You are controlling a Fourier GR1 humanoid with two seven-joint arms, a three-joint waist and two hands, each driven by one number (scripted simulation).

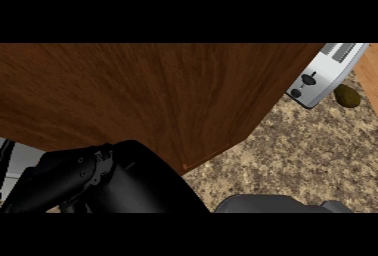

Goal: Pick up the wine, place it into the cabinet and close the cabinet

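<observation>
Toaster (322, 72) on counter (295, 155), right of cabinet (148, 95).

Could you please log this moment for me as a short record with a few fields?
cabinet: large brown wooden panel fills the upper left
wine: not visible
right robot hand: black, lower left, against the panel's lower edge; fingers unclear
right arm: grey part at bottom edge; hand at lower left
counter: speckled stone
toaster: silver, upper right
beside toaster: small brownish-green object

You can't see the right hand (81, 177) whole; the bottom edge cuts it and its fingers are unclear. Wooden cabinet door (148, 95) hides most of the surface (295, 150). Toaster (325, 70) cropped at top.
</observation>
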